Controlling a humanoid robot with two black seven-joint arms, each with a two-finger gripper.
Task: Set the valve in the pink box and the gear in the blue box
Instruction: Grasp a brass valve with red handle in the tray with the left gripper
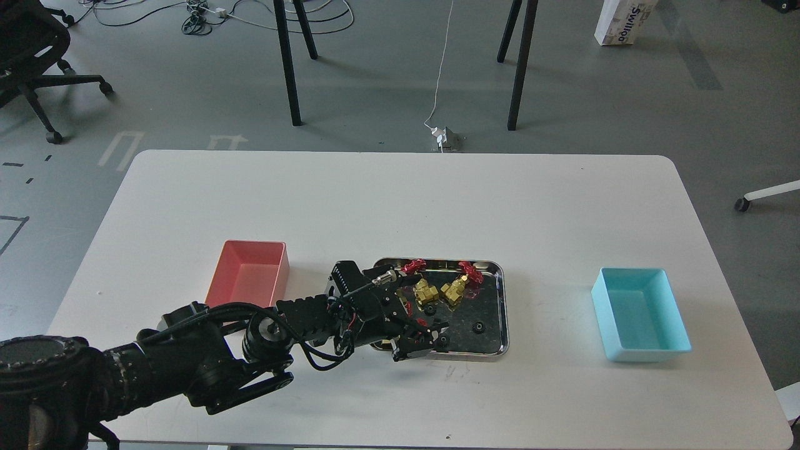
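Observation:
My left gripper (pixel 420 339) reaches in from the lower left and hangs over the front left part of the shiny steel tray (pixel 500 294). Its dark fingers blur together, but they are open. A bit of red (pixel 424 321) shows among them. Two brass valves (pixel 427 292) (pixel 455 291) with red handwheels lie in the back of the tray. Small black gears (pixel 479 327) (pixel 442 340) lie on the tray floor. The pink box (pixel 248 281) stands left of the tray and looks empty. The blue box (pixel 640 312) stands far right and looks empty. My right gripper is out of view.
The white table (pixel 400 206) carries the tray and both boxes. My left arm (pixel 206 356) crosses the front left of the table, just in front of the pink box. Table legs, cables and an office chair are on the floor beyond.

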